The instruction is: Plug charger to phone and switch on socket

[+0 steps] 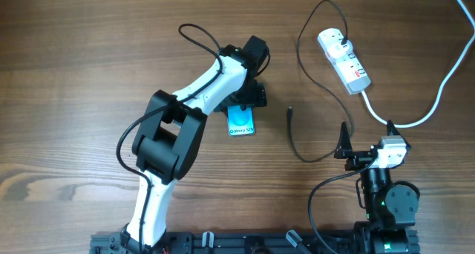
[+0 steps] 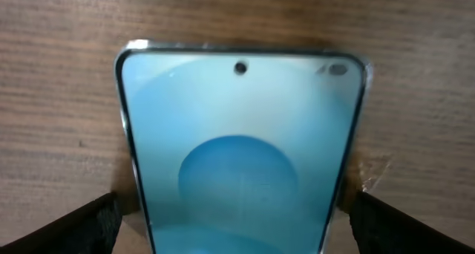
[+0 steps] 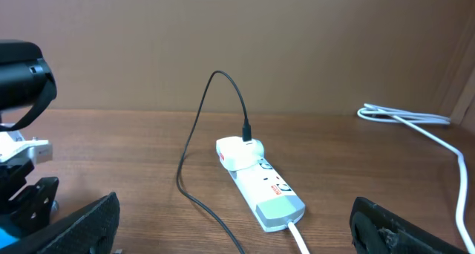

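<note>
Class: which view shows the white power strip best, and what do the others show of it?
The right wrist view: the power strip is largest there, showing red marks and the white plug head in its far outlet. Overhead shows it small, top right. The left wrist view misses it.

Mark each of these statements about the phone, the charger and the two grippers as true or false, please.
1. The charger is plugged into the socket. True.
2. The connector tip is in the phone. False: it lies on the table, apart from the phone.
3. The phone lies between the fingers of the open left gripper. True.
4. The right gripper holds the charger. False: it is open and empty.
</note>
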